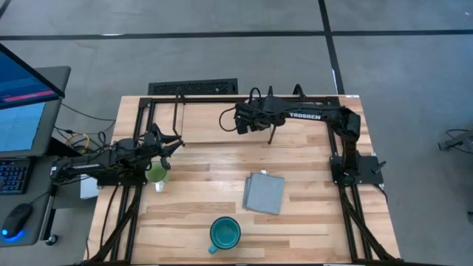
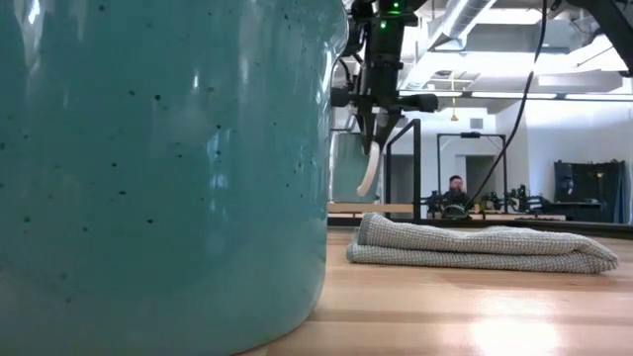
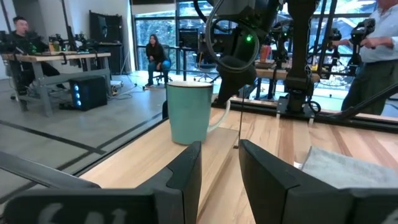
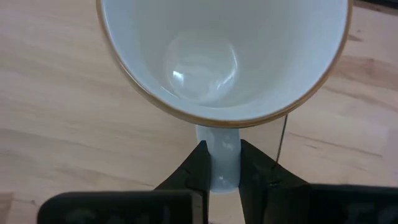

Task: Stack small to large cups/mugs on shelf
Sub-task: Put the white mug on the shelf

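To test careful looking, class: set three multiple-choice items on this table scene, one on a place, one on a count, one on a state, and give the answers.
1. Which mug stands right beside the left gripper?
A. the green mug
B. the teal mug
C. the light teal mug

2. How many mugs are in the scene?
A. two
B. three
C. four

3. What is the right gripper doing?
A. hanging open over the grey cloth
B. gripping the teal mug's rim
C. holding the light teal mug by its handle

Answers:
1 A: the high view shows the green mug against that arm's tip.
2 B: green, teal and light teal.
3 C: the right wrist view shows both fingers clamped on the handle.
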